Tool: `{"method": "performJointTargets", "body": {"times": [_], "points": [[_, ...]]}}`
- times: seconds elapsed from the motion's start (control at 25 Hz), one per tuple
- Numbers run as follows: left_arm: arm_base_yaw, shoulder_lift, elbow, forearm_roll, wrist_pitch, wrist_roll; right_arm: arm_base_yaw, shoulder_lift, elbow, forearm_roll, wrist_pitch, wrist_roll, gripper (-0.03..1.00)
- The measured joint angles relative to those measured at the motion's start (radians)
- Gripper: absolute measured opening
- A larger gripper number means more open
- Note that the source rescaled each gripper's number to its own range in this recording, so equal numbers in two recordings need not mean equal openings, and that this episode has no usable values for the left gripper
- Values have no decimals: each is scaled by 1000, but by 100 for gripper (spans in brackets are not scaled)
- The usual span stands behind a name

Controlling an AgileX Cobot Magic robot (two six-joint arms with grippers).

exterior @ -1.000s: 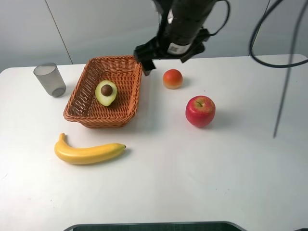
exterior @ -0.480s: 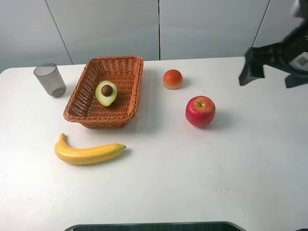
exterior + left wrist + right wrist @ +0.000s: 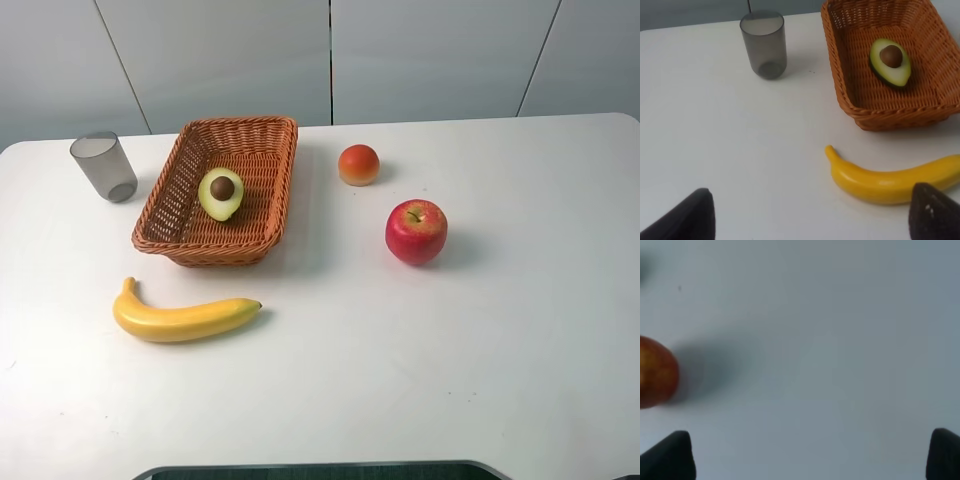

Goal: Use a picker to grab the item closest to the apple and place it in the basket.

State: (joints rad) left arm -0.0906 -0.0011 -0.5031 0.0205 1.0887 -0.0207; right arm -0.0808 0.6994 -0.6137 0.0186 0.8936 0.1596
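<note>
The red apple (image 3: pixel 416 231) stands right of the table's middle. A small orange-red round fruit (image 3: pixel 358 164) lies closest to it, just behind and to its left. The wicker basket (image 3: pixel 240 124) at the back left holds an avocado half (image 3: pixel 221 192). Neither arm shows in the exterior high view. My left gripper (image 3: pixel 812 216) is open above the table near the banana (image 3: pixel 890 179) and the basket (image 3: pixel 840 65). My right gripper (image 3: pixel 805 455) is open over bare table, with a red fruit (image 3: pixel 655 372) at the edge of its view.
A yellow banana (image 3: pixel 185 318) lies in front of the basket. A grey translucent cup (image 3: pixel 104 166) stands at the back left corner. The white table (image 3: pixel 500 350) ends at a grey wall behind.
The right arm, which hung over the basket's far right corner, swung away to the right and has left the exterior high view. The fruits have not moved.
</note>
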Motion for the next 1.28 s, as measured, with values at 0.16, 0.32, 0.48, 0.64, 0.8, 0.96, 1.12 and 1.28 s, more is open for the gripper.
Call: {"method": "performJointTargets", "body": {"times": [0.16,0.32,0.48,0.64,0.8,0.96,1.12,1.28], "points": [[0,0,0,0,0,0,-2,-185,11,-26,37,-25,100],[0,0,0,0,0,2,-4,-346,22,-35,92,-69,100],[0,0,0,0,0,4,-4,-481,51,-1,127,-144,100],[0,0,0,0,0,4,-4,-598,79,24,136,-191,100],[0,0,0,0,0,4,-4,-682,80,27,146,-203,100],[0,0,0,0,0,4,-2,-700,100,49,185,-230,100],[0,0,0,0,0,4,13,-700,102,51,196,-240,100],[0,0,0,0,0,4,20,-700,102,51,196,-244,100]]}}
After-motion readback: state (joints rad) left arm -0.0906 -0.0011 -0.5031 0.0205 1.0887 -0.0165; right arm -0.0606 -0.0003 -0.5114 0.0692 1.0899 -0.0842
